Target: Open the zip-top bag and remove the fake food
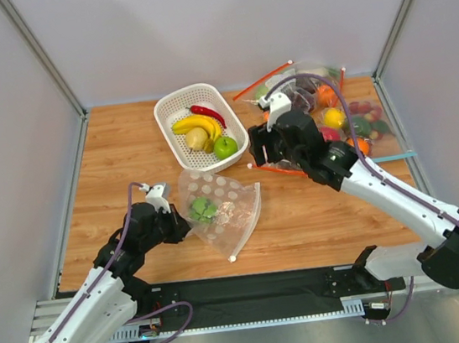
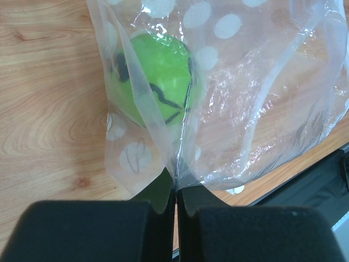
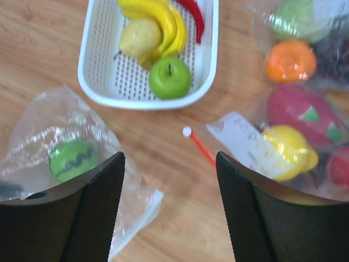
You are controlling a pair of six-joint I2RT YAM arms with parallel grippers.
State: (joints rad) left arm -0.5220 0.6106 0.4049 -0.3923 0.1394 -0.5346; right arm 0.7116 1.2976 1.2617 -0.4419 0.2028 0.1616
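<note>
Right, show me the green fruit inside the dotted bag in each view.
Top external: green fruit left of centre.
Left wrist: green fruit upper centre-left, above the left gripper.
Right wrist: green fruit lower left.
Shared landmark: the dotted bag wrapping it, in all three.

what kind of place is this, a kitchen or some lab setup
Likely a robot lab test cell, not a kitchen: the wooden table is boxed in by grey panels, a left arm and right arm are mounted at its near edge, and the fake food in the white basket looks plastic.
</note>
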